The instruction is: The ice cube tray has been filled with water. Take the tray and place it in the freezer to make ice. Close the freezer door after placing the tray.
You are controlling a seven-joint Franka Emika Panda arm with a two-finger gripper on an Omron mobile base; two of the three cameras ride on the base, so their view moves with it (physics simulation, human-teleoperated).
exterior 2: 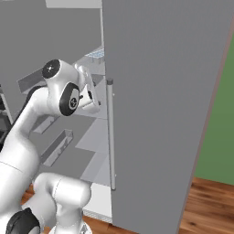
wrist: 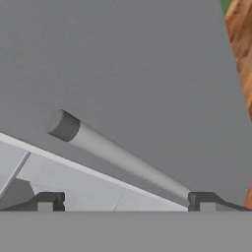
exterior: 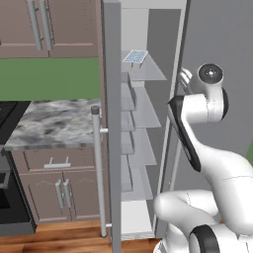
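The ice cube tray [exterior: 135, 56] lies flat on the top shelf of the freezer [exterior: 143, 148], far back in the compartment, its pale blue water [exterior: 134, 57] level in the cells; in the right base view a sliver of it [exterior 2: 96, 54] shows past the edge of the wider fridge door [exterior 2: 169, 91]. Resting flat and well inside the shelf edge, it looks placed for good, so the carrying part of the task seems done and only the closing is left.

The freezer door [exterior: 111, 123] stands swung wide open to the left, edge-on to the left base camera, with its long bar handle [exterior: 99, 170] on the near side. The shelves below the tray are bare.

The gripper [wrist: 126, 202] is released, its jaws spread wide and holding nothing. It sits just outside the compartment, to the right, facing the wider door's vertical bar handle [wrist: 118, 157], which runs across the hand view just beyond the fingertips [wrist: 47, 202]. That pose suggests the hand is clear of the shelves, so the arm can go round to the freezer door without knocking the tray.

Wooden cabinets [exterior: 49, 27] and a marble counter [exterior: 54, 123] lie further left.
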